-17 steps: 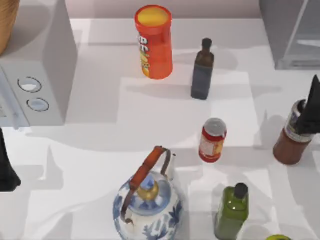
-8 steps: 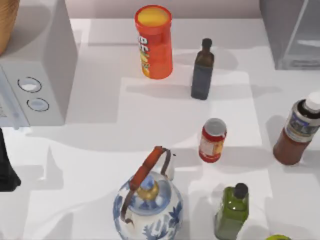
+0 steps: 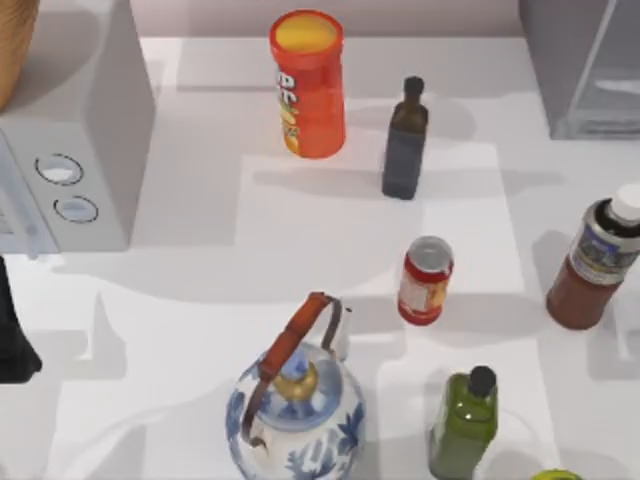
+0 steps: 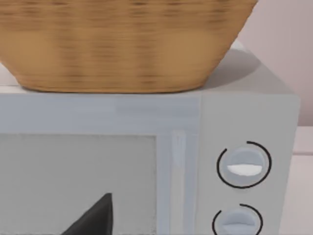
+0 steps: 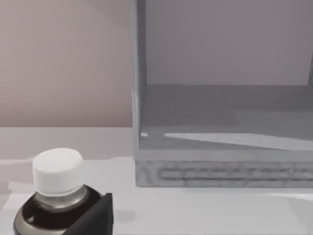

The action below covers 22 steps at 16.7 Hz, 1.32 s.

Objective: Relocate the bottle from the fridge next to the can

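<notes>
The reddish-brown bottle (image 3: 594, 263) with its white cap (image 5: 56, 171) stands upright on the table near the right edge, to the right of the small red can (image 3: 425, 281), a clear gap between them. The grey fridge (image 3: 585, 62) stands at the back right, and in the right wrist view its open inside (image 5: 220, 122) holds nothing. My right gripper is open, back from the bottle and above it; one dark finger (image 5: 95, 215) shows beside the cap. My left gripper (image 3: 10, 345) is parked open at the left edge, its finger (image 4: 93, 220) facing the pale box.
A dark slim bottle (image 3: 404, 140) and an orange-red tube (image 3: 308, 85) stand behind the can. A green bottle (image 3: 464, 423) and a blue-and-white teapot (image 3: 295, 405) stand in front. The pale box with two dials (image 3: 70, 150) carries a wicker basket (image 4: 122, 44).
My right gripper was on the bottle's top a second ago. It has let go and left the top view at the right edge. The bottle stays upright where it was.
</notes>
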Each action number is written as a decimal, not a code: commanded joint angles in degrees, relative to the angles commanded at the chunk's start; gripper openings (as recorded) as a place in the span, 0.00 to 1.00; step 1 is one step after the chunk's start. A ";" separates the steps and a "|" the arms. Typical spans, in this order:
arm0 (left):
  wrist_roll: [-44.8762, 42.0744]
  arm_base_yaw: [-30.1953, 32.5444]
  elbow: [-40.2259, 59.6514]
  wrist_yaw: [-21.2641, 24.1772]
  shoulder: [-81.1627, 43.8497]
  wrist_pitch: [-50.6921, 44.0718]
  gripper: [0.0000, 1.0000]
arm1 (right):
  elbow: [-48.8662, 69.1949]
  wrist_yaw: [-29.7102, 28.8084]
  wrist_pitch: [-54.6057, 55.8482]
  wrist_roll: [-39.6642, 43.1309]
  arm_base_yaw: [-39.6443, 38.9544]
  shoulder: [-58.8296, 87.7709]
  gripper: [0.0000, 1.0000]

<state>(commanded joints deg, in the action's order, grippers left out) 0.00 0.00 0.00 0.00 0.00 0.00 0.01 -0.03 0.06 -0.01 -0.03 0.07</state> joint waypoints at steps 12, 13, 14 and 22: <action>0.00 0.00 0.00 0.00 0.00 0.00 1.00 | 7.72 -0.16 -12.92 0.07 0.03 -8.88 1.00; 0.00 0.00 0.00 0.00 0.00 0.00 1.00 | 9.65 -0.13 -17.17 0.08 0.02 -11.23 1.00; 0.00 0.00 0.00 0.00 0.00 0.00 1.00 | 11.68 -0.09 -21.88 0.08 0.01 -13.71 1.00; 0.00 0.00 0.00 0.00 0.00 0.00 1.00 | 28.61 0.07 -63.53 0.23 0.09 -34.51 1.00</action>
<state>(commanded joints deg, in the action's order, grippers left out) 0.00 0.00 0.00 0.00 0.00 0.00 28.62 0.03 -63.47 0.22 0.06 -34.44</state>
